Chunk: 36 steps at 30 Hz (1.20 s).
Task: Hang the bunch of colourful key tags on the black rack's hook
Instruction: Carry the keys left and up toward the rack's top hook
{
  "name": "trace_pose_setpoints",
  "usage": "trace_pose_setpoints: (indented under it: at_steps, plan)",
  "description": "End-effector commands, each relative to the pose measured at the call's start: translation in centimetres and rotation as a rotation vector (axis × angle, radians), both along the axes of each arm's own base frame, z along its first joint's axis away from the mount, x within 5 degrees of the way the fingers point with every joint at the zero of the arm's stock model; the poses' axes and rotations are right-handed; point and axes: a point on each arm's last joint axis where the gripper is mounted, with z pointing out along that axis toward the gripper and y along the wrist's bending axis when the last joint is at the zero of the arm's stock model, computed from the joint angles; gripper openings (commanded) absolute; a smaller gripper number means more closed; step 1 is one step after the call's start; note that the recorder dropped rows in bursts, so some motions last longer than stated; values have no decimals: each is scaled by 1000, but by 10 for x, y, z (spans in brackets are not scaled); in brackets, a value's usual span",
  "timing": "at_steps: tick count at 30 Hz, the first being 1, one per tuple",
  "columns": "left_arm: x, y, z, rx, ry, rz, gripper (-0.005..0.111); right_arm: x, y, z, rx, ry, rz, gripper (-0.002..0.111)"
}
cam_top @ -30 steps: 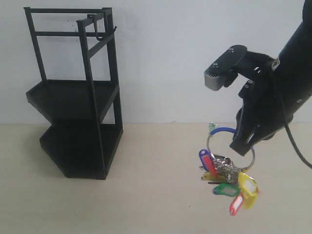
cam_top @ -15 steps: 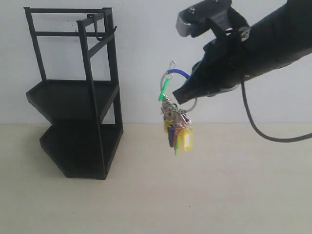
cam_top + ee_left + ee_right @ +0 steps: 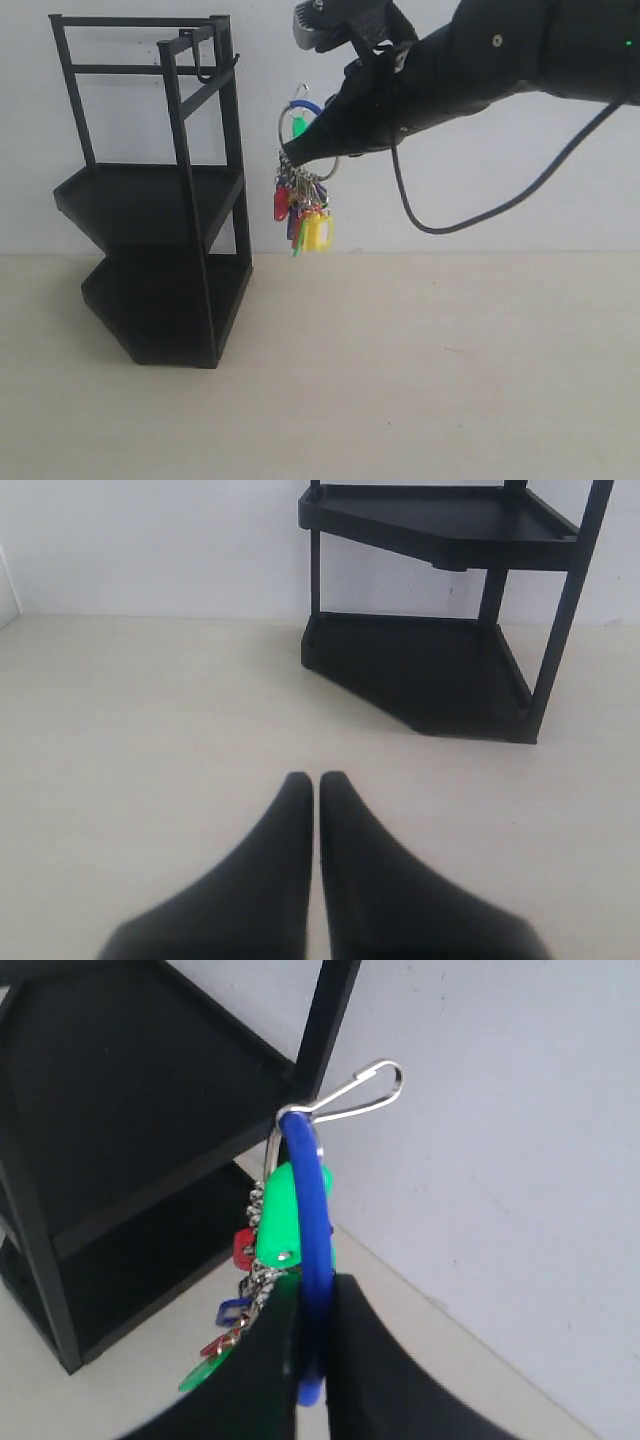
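You'll find nothing to read here: no text, label, brand, number or sign is legible in any of the three views. The tag faces on the colourful key tag bunch (image 3: 304, 214) are too small and too blurred for you to make out any writing.

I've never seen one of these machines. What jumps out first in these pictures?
The colourful key tag bunch dangles in mid-air from the right pincer, which grips its blue loop. Left of it in the exterior view stands the tall black rack, its top hook bare. The left pincer is shut and empty.
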Motion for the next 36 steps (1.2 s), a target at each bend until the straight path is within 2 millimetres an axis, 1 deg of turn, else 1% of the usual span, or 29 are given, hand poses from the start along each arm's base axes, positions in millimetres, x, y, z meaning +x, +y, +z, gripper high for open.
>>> trace_pose_setpoints:
  at_steps: [1,2,5,9,12,15,21,24,31,36]
  plan:
    - [0,0,1,-3,-1,2,4,9,16,18,46,-105,18,0]
    - [0,0,1,-3,-1,2,4,10,20,19,48,-124,25,0]
    - [0,0,1,-3,-1,2,4,17,26,20,75,-151,22,0]
    - [0,0,1,-3,-1,2,4,23,29,18,91,-193,19,0]
    - [0,0,1,-3,-1,2,4,26,30,19,129,-240,14,0]
    - [0,0,1,-3,-1,2,4,29,34,15,145,-252,13,0]
    - [0,0,1,-3,-1,2,4,22,45,14,137,-259,47,0]
    - [0,0,1,-3,-1,2,4,15,56,16,144,-274,75,0]
    - [0,0,1,-3,-1,2,4,14,56,13,128,-253,79,0]
    - [0,0,1,-3,-1,2,4,6,66,12,120,-248,109,0]
